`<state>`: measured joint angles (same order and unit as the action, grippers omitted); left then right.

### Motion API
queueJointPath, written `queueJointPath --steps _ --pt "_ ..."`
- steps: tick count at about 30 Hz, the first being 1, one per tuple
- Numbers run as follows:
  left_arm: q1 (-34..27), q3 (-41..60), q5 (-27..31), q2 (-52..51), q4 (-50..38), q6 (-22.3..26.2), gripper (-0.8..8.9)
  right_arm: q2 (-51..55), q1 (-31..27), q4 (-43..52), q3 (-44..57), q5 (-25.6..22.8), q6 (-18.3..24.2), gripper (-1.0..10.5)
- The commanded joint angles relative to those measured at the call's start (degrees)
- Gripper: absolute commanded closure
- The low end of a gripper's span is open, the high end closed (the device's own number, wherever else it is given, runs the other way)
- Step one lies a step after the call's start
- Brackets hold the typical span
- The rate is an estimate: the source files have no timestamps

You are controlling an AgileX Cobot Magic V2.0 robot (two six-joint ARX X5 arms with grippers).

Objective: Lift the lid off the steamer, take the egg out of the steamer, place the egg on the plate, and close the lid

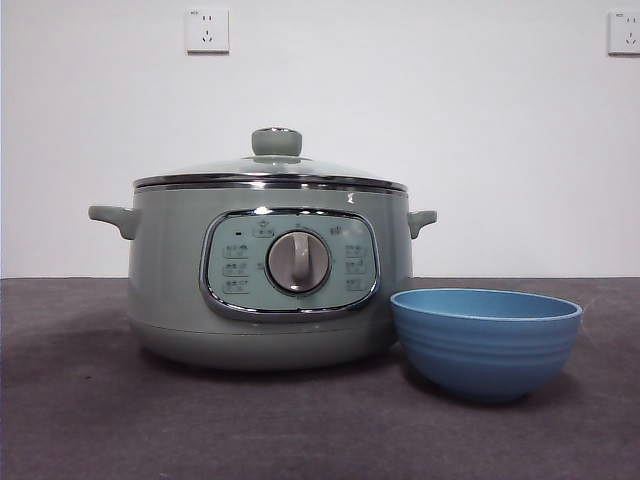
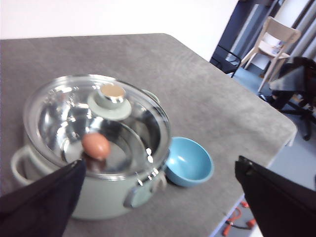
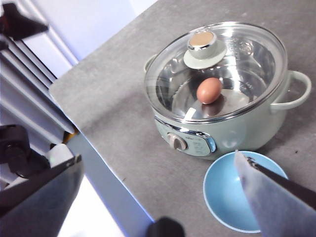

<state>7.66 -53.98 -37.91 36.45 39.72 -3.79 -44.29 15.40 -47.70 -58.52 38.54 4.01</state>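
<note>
**Lid on, egg inside, both claws clear**

The steamer (image 1: 270, 290), pale sage-green w/ chrome-framed dial panel, is sitting left of centre on the grey table (image 1: 100, 420). The lid (image 1: 272, 168), clear glass w/ steel rim & green knob, is resting closed on it. A brown egg (image 3: 209, 90) is lying inside on the steel insert, visible thru the glass. The plate (image 1: 486, 342), a sky-blue ribbed bowl, is standing just right of the steamer & nearer, holding nothing. Left gripper (image 2: 158, 197) and right gripper (image 3: 163, 197) are hanging above the table, jaws spread wide, gripping nothing, touching nothing.
</note>
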Motion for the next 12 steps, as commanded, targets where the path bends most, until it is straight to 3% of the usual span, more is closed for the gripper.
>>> queueJointPath --steps 1,4,12 --pt "1.4 -3.0 0.3 3.9 -1.8 1.0 2.79 -0.1 0.1 0.2 0.0 0.0 -0.1 4.1" --pt "3.8 -6.4 1.1 9.2 -3.3 1.1 2.79 -0.1 0.1 0.3 0.0 -0.1 -0.1 4.1" --pt "13.0 -14.8 12.2 24.5 -7.3 6.1 2.79 -0.8 0.1 0.3 0.0 -0.6 -0.1 4.1"
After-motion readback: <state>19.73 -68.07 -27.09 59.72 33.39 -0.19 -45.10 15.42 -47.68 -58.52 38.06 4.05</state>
